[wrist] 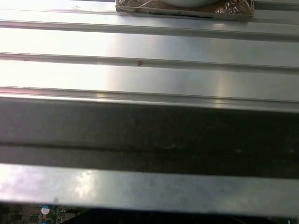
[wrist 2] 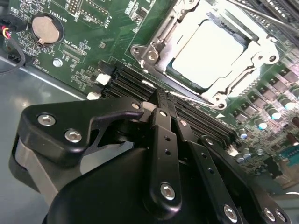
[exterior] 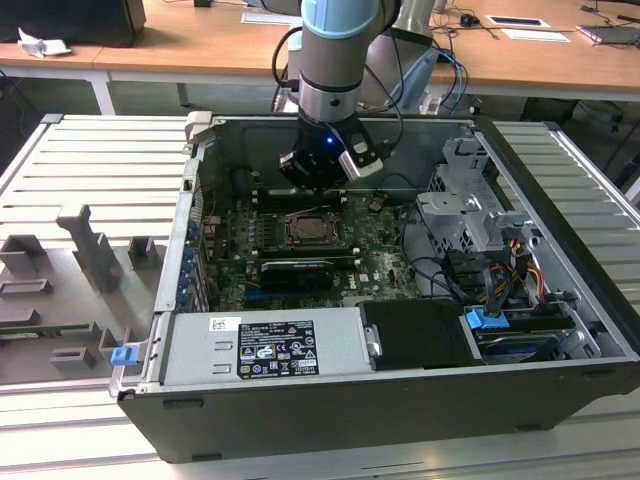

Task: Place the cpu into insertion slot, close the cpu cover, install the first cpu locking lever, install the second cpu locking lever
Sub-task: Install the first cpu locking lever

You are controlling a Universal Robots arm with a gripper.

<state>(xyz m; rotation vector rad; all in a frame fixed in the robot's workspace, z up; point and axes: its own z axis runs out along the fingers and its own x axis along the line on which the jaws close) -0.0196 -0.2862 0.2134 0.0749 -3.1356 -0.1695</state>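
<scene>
I see gripper (wrist 2: 161,100) with fingers pressed together, empty, hovering beside socket. Cpu (wrist 2: 208,53) seated in socket; cpu cover (wrist 2: 261,53) closed over it on motherboard (wrist 2: 84,42).

Ribbed metal surface (wrist: 149,51): bright silvery slats in parallel bands, glare across them.
Dark band (wrist: 149,135): wide shadowed strip between the bright slats.
Patterned metallic edge (wrist: 184,8): brownish, at the frame border.
Green circuit board (wrist: 44,214): small sliver, in a corner.
</scene>
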